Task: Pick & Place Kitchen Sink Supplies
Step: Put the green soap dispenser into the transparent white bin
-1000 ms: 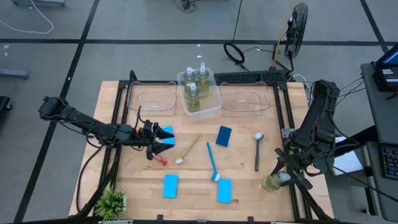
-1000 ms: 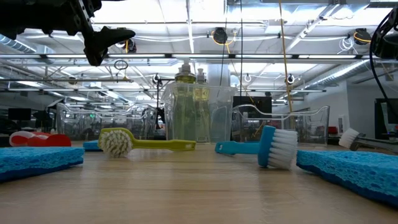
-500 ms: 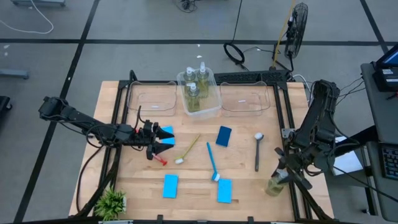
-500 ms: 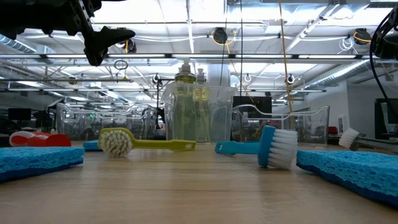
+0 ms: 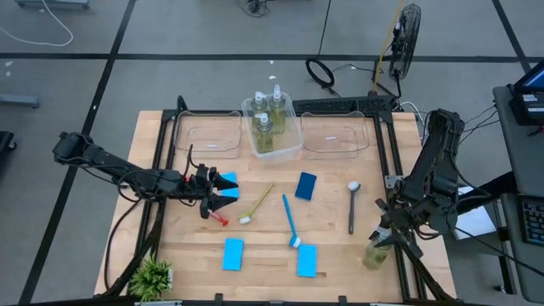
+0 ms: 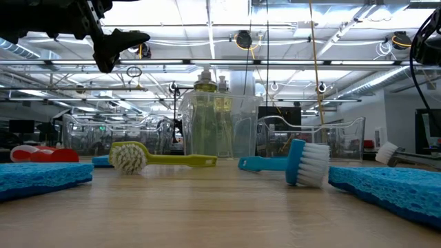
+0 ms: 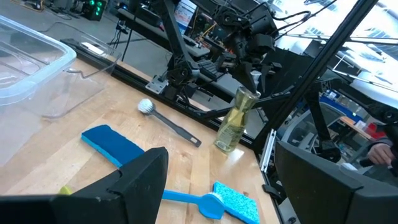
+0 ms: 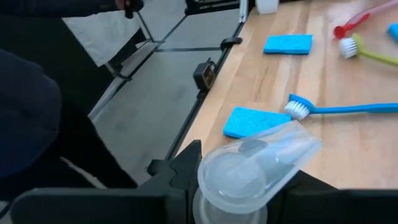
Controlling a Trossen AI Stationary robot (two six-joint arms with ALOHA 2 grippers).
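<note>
**Clamped on a pump bottle at the counter's right front corner**

Seen from above: a wooden counter (image 5: 331,255), with both dark arms reaching in from the sides.

Right arm (image 5: 433,170) bent down over the right front corner. Right gripper (image 5: 382,238) clenched on the top of the fourth pump bottle (image 5: 372,255), just under the pump head. In the left wrist view, bottle tilted, yellow-green liquid inside, base down at the counter surface close to the edge. Cannot tell whether resting or lifted clear.

Left arm (image 5: 110,161) stretched in low from the left. Left gripper (image 5: 228,198) hanging above the counter, fingers spread wide, grasping nothing.

Along the far side, three clear bins in a row: left bin (image 5: 208,136), middle bin (image 5: 285,151), right bin (image 5: 336,138). In the middle bin, three pump bottles (image 5: 265,127), upright, close together.

Across the middle, four brushes:
- blue brush (image 5: 290,223), head toward the front
- yellow-green brush (image 5: 257,202), diagonal, just left of it
- dark grey brush (image 5: 352,208), between the blue brush and the gripped bottle, head toward the far side
- red brush (image 5: 219,219), partly under the left gripper

Four blue sponges, all flat:
- far-left sponge (image 5: 228,179), just beyond the left gripper
- darker sponge (image 5: 306,185), near the centre
- front-left sponge (image 5: 233,253)
- front-right sponge (image 5: 307,260), just beside the blue brush's head

At the front left corner, a small potted plant (image 5: 153,276).
</note>
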